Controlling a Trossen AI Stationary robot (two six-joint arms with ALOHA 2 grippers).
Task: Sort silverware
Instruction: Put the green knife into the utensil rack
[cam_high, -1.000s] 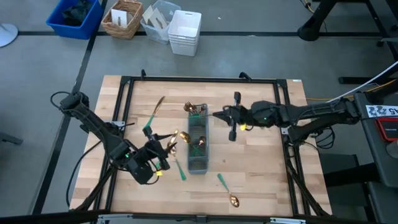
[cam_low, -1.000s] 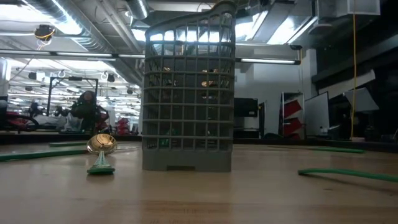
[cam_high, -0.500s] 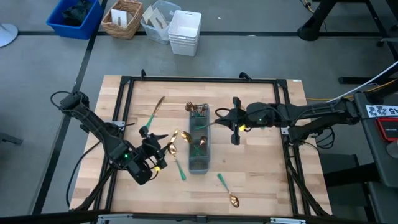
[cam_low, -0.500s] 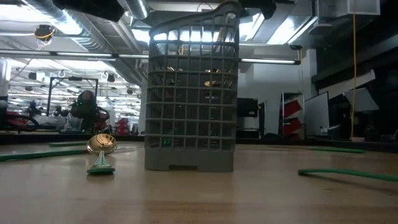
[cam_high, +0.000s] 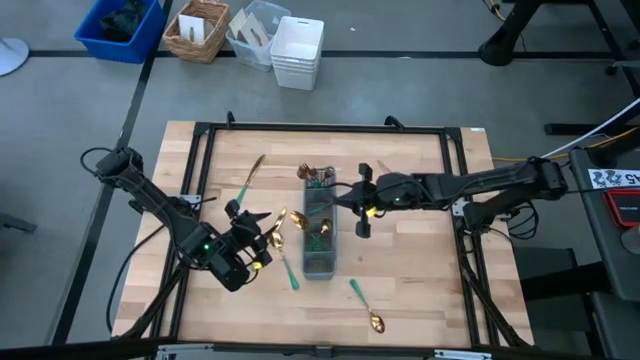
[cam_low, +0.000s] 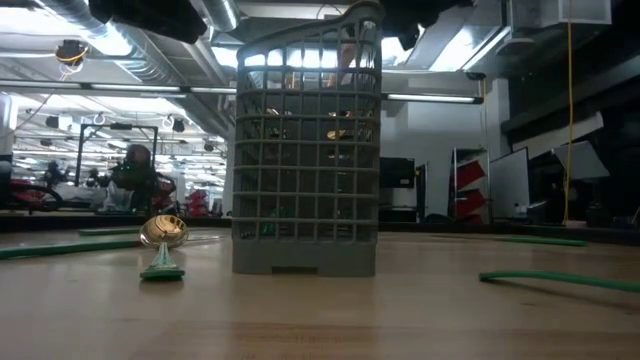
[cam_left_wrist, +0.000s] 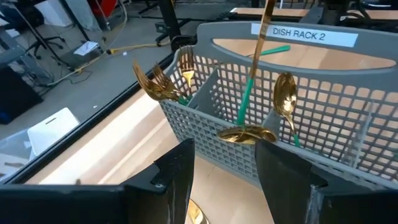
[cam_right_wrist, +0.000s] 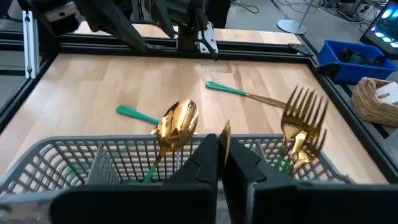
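Observation:
The grey caddy (cam_high: 318, 250) stands mid-table, with gold forks (cam_right_wrist: 305, 124) in its far compartment and a spoon (cam_left_wrist: 286, 99) in the middle one. My right gripper (cam_high: 342, 194) hangs at the caddy's right wall, shut on a slim gold-bladed knife (cam_left_wrist: 260, 37) whose green handle points down into the caddy. My left gripper (cam_high: 258, 240) stands open at the caddy's left wall, above a spoon (cam_high: 272, 240) lying on the table. A gold spoon bowl (cam_left_wrist: 245, 134) shows level just past its fingertips. More silverware lies on the table (cam_high: 250, 180) (cam_high: 368, 308). My right gripper pinches the knife's gold blade (cam_right_wrist: 226, 134) between its two fingers, coming from the table's right side and slanting down. The knife hangs upright below the fingers, green handle (cam_left_wrist: 245, 102) down inside the caddy. Whether my left gripper touches the spoon bowl, I cannot tell.
A black frame (cam_high: 200, 130) edges the wooden table. Beyond the far edge stand a blue bin (cam_high: 120, 28), a wicker basket (cam_high: 197, 30) and white containers (cam_high: 298, 50). A spoon lies to the right of the caddy (cam_high: 410, 270).
My right gripper has gone down and toward the table's left edge with the knife. The knife's handle now reaches into the caddy.

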